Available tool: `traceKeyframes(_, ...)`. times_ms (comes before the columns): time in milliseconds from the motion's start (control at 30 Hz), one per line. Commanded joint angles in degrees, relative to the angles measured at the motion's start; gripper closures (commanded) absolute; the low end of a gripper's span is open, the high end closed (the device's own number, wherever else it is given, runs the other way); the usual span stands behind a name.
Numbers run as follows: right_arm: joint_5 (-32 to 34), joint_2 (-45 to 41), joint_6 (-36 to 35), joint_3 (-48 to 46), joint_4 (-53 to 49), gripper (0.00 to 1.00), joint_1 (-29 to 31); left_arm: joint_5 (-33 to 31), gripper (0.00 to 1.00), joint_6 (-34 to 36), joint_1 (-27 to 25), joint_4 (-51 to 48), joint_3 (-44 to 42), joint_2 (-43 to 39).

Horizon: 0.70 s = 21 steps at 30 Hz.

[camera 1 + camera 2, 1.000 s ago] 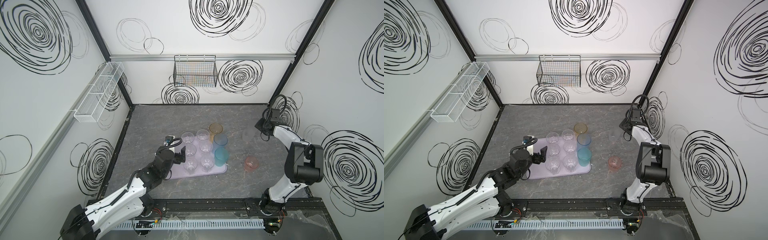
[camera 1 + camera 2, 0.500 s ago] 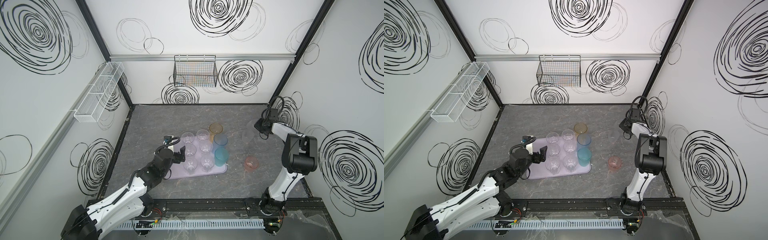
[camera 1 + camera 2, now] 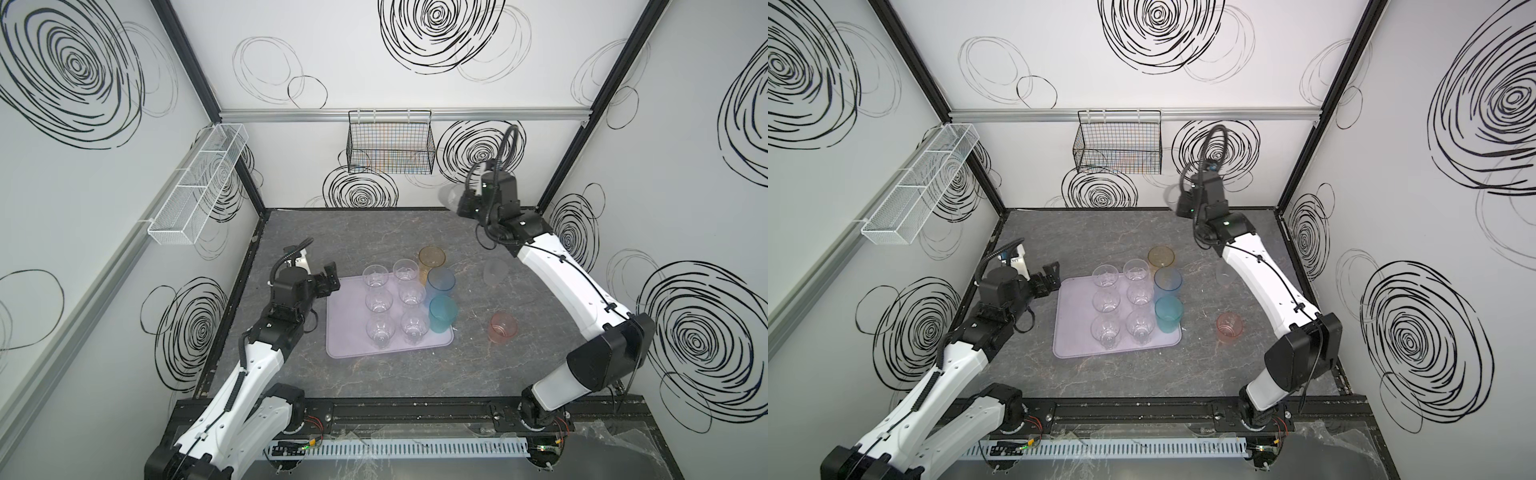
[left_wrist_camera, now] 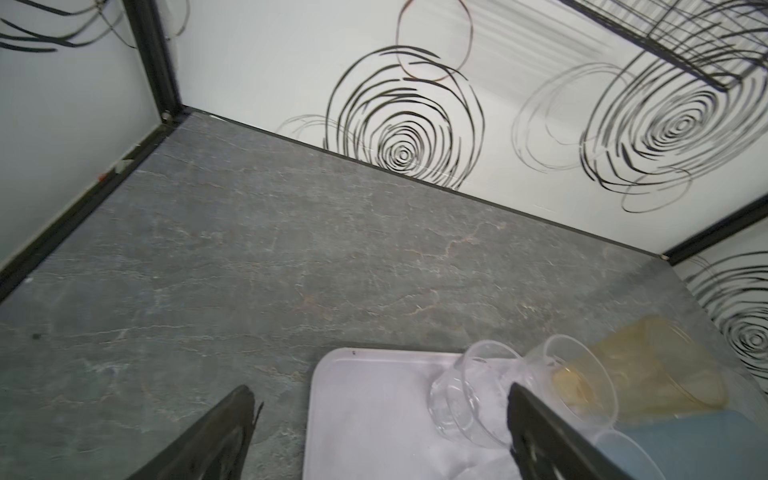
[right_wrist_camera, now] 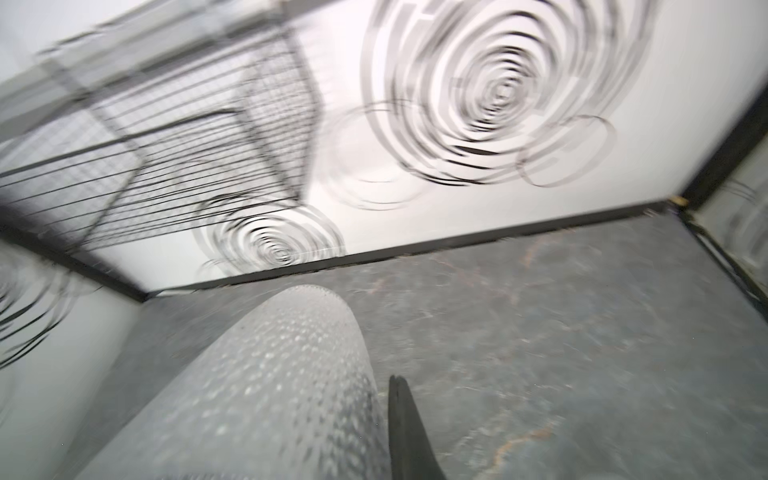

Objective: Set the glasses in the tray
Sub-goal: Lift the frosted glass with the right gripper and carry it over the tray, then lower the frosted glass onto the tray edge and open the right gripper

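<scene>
Lilac plastic forms the tray (image 3: 347,351), which lies flat on the grey table (image 3: 374,232), left of centre. You will find six clear glasses (image 3: 379,300) standing upright on it in two columns of three. Along its right edge stand a teal glass (image 3: 443,313) and, behind it, a blue glass (image 3: 441,281). An amber glass (image 3: 432,258) stands at the far right corner. You cannot tell from the top views whether its base is on the tray or just off it.

Note the items off the tray. A pink glass (image 3: 503,327) stands upright on the table to the right of the tray, apart from it. A lone glass (image 3: 494,272) — clear and faint — stands farther back, beside the right arm.

Left gripper (image 3: 330,281): the jaws are spread wide and hold nothing. It sits just beside the tray's far left corner. In the left wrist view you see both fingers (image 4: 224,436) with the tray's corner between them.

Right gripper (image 3: 458,204): it is high above the far right of the table, near the back wall, below and right of the black basket (image 3: 390,149). The jaws are pressed together on a dimpled glass (image 5: 282,395), which hangs in the air — clear of the table. The right wrist view is blurred. It shows one finger (image 5: 405,432) against the side of the glass.
</scene>
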Motion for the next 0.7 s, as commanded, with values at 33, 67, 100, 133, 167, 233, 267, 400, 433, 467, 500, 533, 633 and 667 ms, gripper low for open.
traceKeyframes(33,1.17,8.82,-3.88,10.08,-10.32,1.0,12.2,4.07,0.04,-0.5,5.67,-2.37,1.81,-0.45)
traceKeyframes(67,0.63,11.22,-4.31,12.78,-11.55,1.0,14.59,3.32,0.04,-1.32,6.42,-2.37,1.4,-0.76)
traceKeyframes(100,0.44,14.21,-4.78,15.86,-12.96,1.0,17.29,2.02,0.04,-1.6,7.07,-2.82,0.96,-1.26)
traceKeyframes(133,0.5,16.98,-5.07,18.59,-14.07,1.0,19.56,1.09,0.04,-3.09,7.92,-3.19,0.55,-1.83)
traceKeyframes(167,0.27,19.04,-5.62,20.62,-14.55,1.0,21.26,0.5,0.04,-3.52,8.55,-3.49,0.11,-2.38)
traceKeyframes(233,0.16,23.66,-6.34,24.36,-16.05,1.0,24.51,-0.92,0.04,-4.1,9.54,-4.74,-0.67,-4.18)
traceKeyframes(267,-0.36,25.42,-6.74,25.78,-16.58,1.0,25.69,-1.43,0.04,-4.06,9.8,-5.29,-1.03,-4.97)
traceKeyframes(400,-1.35,31.21,-8.19,29.01,-16.67,1.0,28.98,-5.04,0.04,-5.27,10.78,-7.24,-3.69,-9.23)
traceKeyframes(433,-2.13,32.53,-8.29,29.42,-16.47,1.0,29.31,-5.25,0.04,-5.66,10.99,-7.29,-4.34,-10.03)
traceKeyframes(467,-2.77,33.47,-8.39,29.59,-16.37,1.0,29.39,-4.98,0.04,-5.75,11.01,-7.17,-4.83,-10.35)
traceKeyframes(500,-3.72,34.69,-8.52,29.74,-16.39,1.0,29.41,-4.29,0.04,-5.47,11.01,-6.95,-5.13,-10.24)
traceKeyframes(533,-4.18,36.59,-8.56,30.47,-17.19,1.0,29.35,-3.9,0.04,-5.34,11.03,-6.97,-5.19,-9.87)
traceKeyframes(633,-3.92,40.57,-8.38,32.65,-19.51,1.0,29.42,-2.87,0.04,-6.34,11.01,-6.86,-5.95,-9.15)
traceKeyframes(667,-3.7,41.12,-8.1,32.57,-19.32,1.0,29.42,-2.18,0.04,-6.95,11.01,-6.33,-6.49,-9.13)
